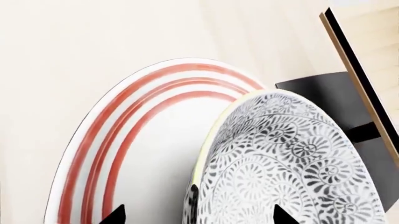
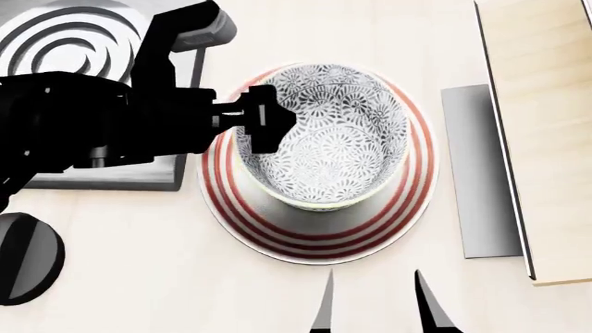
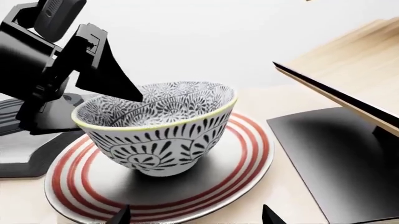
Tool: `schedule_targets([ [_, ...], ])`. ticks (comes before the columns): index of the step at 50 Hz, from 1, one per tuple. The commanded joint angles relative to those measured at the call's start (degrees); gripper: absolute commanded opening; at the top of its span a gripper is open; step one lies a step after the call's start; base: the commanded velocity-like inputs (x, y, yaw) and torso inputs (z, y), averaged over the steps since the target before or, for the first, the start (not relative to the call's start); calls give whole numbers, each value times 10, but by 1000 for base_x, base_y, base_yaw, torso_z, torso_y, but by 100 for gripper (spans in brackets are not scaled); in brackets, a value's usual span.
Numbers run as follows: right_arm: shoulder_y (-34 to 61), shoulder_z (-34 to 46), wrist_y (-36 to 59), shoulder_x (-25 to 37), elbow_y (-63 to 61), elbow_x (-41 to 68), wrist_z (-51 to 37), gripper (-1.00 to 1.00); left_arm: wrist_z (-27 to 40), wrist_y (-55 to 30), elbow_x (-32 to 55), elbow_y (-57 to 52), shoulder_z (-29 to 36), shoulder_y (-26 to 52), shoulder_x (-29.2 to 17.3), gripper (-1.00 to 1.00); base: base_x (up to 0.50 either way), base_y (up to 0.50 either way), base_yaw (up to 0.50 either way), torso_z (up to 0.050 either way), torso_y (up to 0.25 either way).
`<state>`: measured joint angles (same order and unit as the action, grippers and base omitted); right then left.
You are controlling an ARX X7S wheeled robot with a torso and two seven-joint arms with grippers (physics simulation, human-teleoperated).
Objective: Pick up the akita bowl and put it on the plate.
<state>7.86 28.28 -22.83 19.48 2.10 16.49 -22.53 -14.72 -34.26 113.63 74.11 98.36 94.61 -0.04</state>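
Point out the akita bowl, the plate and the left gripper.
akita bowl (image 2: 333,135): head view, on its patterned inside.
plate (image 2: 319,243): head view, on its red-ringed rim.
left gripper (image 2: 263,128): head view, at the bowl's rim, between the fingertips.

My left gripper (image 2: 263,128) is matt black, like hard plastic, with flat unshining faces; the arm behind it has the same dull black finish with a grey rounded part. The akita bowl (image 3: 160,128) looks like glazed ceramic, smooth, its grey-black pattern printed under a soft sheen and its rim pale and plain. The plate (image 3: 246,161) beneath it is smooth glazed white with red rings and shows a dim reflection. The table (image 2: 138,277) looks like pale wood, matt, with faint grain. The board (image 2: 541,139) beside it is light wood with a dark edge. The burner (image 2: 69,45) looks like brushed grey metal.
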Motion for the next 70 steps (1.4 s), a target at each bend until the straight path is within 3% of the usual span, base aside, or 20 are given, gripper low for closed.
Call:
schedule_targets([
  [1,2,3,0,-1,5,1,2,100,6,0,1,1,-9,-2,0,100,0,0,0,5,-14],
  [18,1,6,3,0,0,0,-1,100,21,-31,-5,8,41,19,0,100,0,0,0,1,-4],
  [27,-3,9,3,1,-8,-8,-5,100,7,8,108,9,200,49,-1,100,0,0,0,0,0],
  [35,-4,10,6,3,-12,-9,-8,100,5,40,136,1,242,78,-18,100,0,0,0,0,0],
  [43,-3,11,8,3,-14,-11,-10,100,126,131,136,-251,208,144,-149,100,0,0,0,0,0],
  [54,-2,9,8,5,-15,-11,-13,100,235,221,93,-460,192,201,-265,100,0,0,0,0,0],
  [62,-1,3,15,11,-29,-22,-26,100,351,306,28,-672,174,263,-402,100,0,0,0,0,0],
  [70,8,-15,42,27,-70,-38,-54,100,388,351,-11,-758,170,260,-483,100,0,0,0,0,0],
])
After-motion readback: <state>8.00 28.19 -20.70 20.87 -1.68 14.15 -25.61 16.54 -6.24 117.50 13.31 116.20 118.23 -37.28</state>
